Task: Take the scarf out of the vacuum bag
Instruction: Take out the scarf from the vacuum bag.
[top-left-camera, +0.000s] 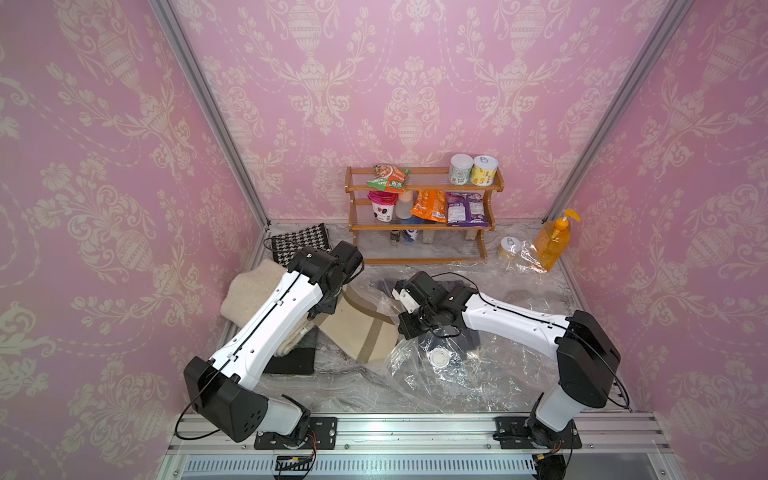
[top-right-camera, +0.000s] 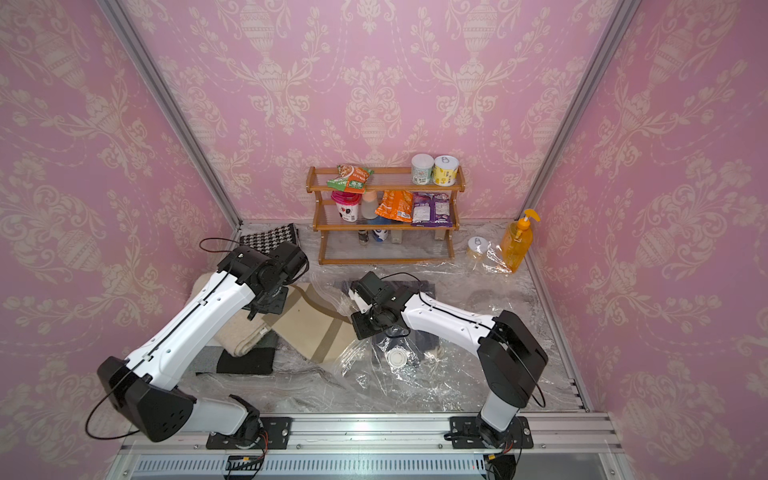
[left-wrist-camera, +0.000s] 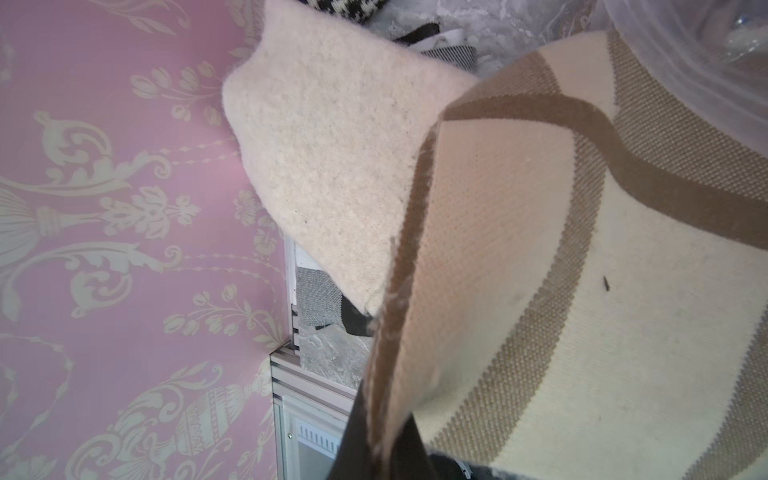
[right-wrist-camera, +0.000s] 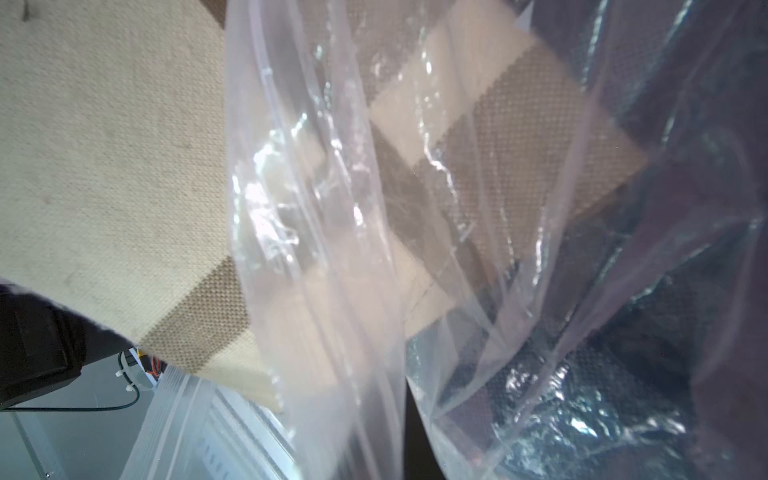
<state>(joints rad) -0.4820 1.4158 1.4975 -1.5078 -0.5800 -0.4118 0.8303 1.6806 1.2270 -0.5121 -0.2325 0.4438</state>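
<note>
left gripper (left-wrist-camera: 384, 449) pinches beige-brown striped scarf (top-left-camera: 357, 328) edge, half out of vacuum bag (top-left-camera: 478, 374) mid tabletop (top-left-camera: 332, 388); right gripper (right-wrist-camera: 411, 449) clamps bag plastic

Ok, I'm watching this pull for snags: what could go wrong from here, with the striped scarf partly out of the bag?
1. The left gripper pinches only the edge of the striped scarf, so it could slip free.
2. The scarf's far end lies inside the vacuum bag, which the right gripper holds just by a fold of film. The bag may drag along.
3. A dark cloth in the bag could follow it out.
</note>
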